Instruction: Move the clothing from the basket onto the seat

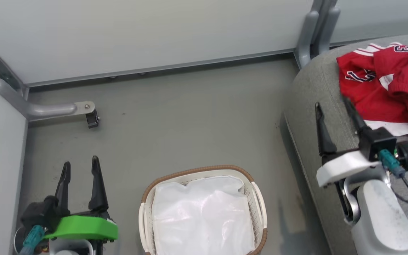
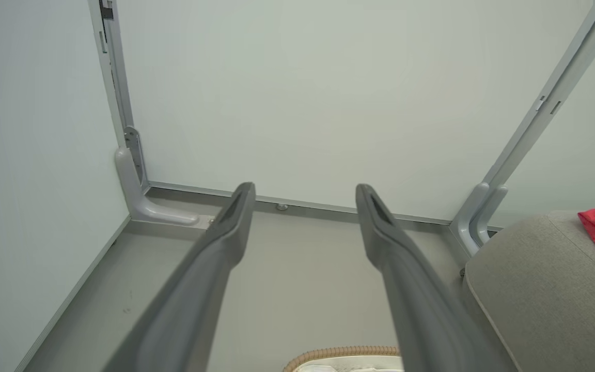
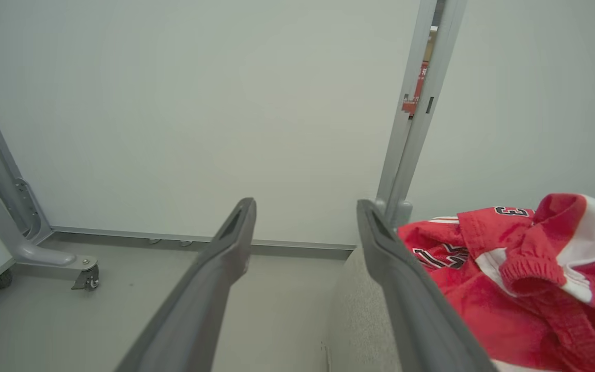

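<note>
Red sports clothing (image 1: 377,92), a jersey with navy numbers bunched together with white-striped shorts, lies in a loose heap on the large grey fabric-upholstered cushion seat (image 1: 313,88) at the robot's right, well apart from the oval cream-white perforated plastic laundry basket (image 1: 197,170) with its brown woven rim, which stands on the grey floor (image 1: 190,117) between the two arms. Inside the basket nothing shows but the crumpled white liner (image 1: 204,212); whether anything hides under its folds cannot be told. The right tool (image 1: 331,101) hangs over the near edge of the seat, just beside the heap, its two long dark fingers spread wide and carrying nothing; in the right wrist view one finger crosses the hem of the jersey, and whether it touches the cloth cannot be told. The left tool (image 1: 81,161) sits low beside the basket, pointing towards the pale wall panels (image 1: 154,32), fingers likewise parted and empty. Judged from how things lie, the transfer itself looks finished and the release at the seat is already done. The next move probably calls for drawing the right arm back from the cushion without snagging the fabric and dragging it off the edge, and perhaps for a look into the basket to confirm that no garment remains.
</note>
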